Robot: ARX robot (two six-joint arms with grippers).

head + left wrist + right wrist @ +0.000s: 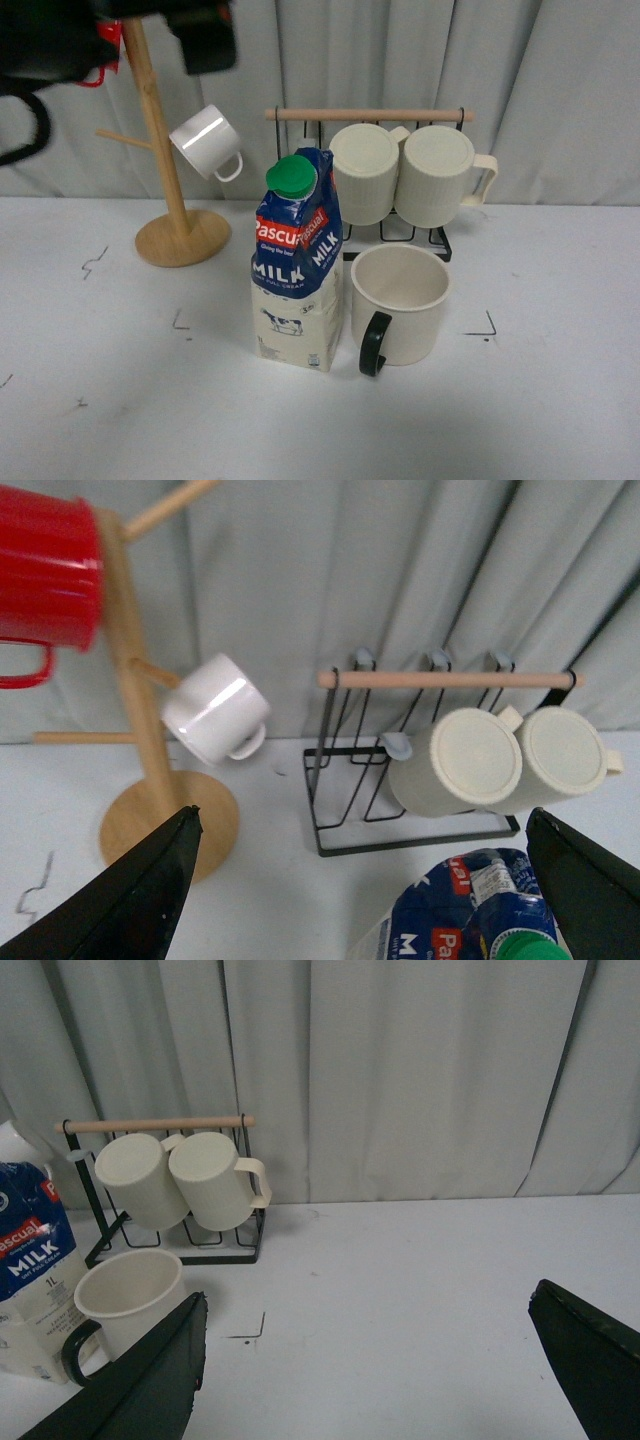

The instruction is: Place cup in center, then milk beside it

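The cup [400, 303], a wide cream mug with a black handle turned to the front, stands upright in the middle of the white table. The milk carton [296, 265] with its green cap stands upright right beside it, on its left, nearly touching. Both also show in the right wrist view, the cup [125, 1300] and the carton [35, 1260]. In the left wrist view the carton top [470, 910] lies below my left gripper [365, 880], which is open and empty above it. My right gripper [365, 1360] is open and empty, over bare table right of the cup.
A black wire rack with a wooden bar [370, 115] holds two ribbed cream mugs [400, 172] behind the cup. A wooden mug tree [180, 235] at the back left carries a small white mug [207, 142] and a red mug [45, 570]. Grey curtains hang behind.
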